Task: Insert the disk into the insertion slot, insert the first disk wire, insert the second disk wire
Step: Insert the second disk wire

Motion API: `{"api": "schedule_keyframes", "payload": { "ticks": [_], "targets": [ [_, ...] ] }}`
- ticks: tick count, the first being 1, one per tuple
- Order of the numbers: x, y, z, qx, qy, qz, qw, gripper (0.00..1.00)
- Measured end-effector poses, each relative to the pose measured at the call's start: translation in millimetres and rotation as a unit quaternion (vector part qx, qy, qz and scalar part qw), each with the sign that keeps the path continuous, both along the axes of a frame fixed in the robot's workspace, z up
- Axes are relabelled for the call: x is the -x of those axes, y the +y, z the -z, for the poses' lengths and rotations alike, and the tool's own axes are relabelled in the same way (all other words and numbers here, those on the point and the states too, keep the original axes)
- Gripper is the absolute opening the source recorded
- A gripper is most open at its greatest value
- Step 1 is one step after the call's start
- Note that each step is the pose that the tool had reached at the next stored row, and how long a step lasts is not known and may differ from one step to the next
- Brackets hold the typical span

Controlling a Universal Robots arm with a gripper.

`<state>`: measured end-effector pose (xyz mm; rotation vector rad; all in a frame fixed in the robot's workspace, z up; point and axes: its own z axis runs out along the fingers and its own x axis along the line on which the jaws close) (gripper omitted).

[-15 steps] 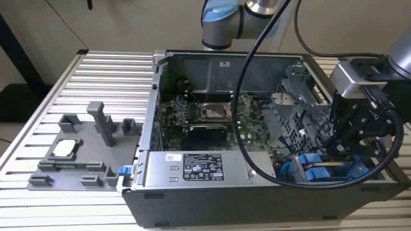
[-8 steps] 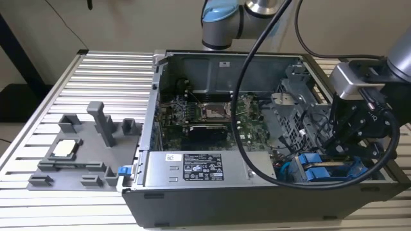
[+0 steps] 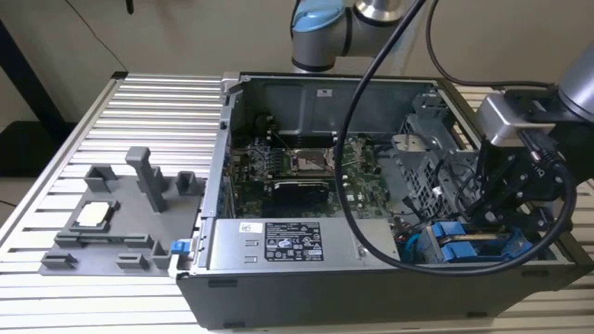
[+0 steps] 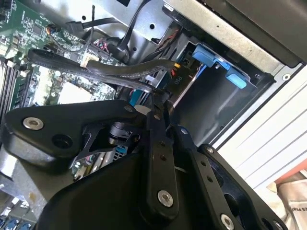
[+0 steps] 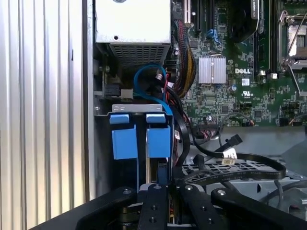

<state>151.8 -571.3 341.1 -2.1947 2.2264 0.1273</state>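
Disk (image 5: 158, 141) in slot, right by tool (image 5: 165, 191), w/ cables.

Ribbed alu. tabletop (image 3: 139, 111), beige wall (image 3: 186, 35) behind, dark post (image 3: 33, 83) at exterior view's left.

printed label (image 3: 292, 241) on power supply (image 3: 227, 245), white lettering (image 5: 242, 71) on motherboard (image 5: 259, 103)

Colours noted: open computer case, hand over the drive bay.

Hand (image 3: 508, 209) black, matte, with silver screw heads. Just below it, bright blue disk frames (image 5: 140, 136) with lighter blue tabs. Beside the hand, motherboard (image 5: 230, 72) green with a silver finned heatsink (image 5: 212, 69); cables (image 5: 240, 160) black, one looped wire blue. Power supply (image 3: 297, 243) silver-grey, its label black and white. Surface (image 3: 158, 104) pale silver, ribbed in parallel lines; fixture (image 3: 121, 216) grey.
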Motion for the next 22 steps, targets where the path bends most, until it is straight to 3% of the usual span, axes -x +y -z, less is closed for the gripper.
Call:
{"api": "schedule_keyframes", "payload": {
  "ticks": [12, 13, 14, 19, 22],
  "targets": [
    [0.0, -1.7, 4.3, -0.0001, 0.0011, 0.001, 1.0000, 0.18],
    [0.0, -2.2, 3.9, -0.0001, 0.0018, 0.001, 1.0000, 0.18],
    [0.0, -2.8, 3.2, -0.0001, 0.0025, 0.001, 1.0000, 0.24],
    [0.0, -5.7, -3.6, 0.0000, 0.0048, 0.001, 1.0000, 0.24],
    [0.0, -6.0, -4.1, 0.0000, 0.0050, 0.001, 1.0000, 0.24]
  ]
}}
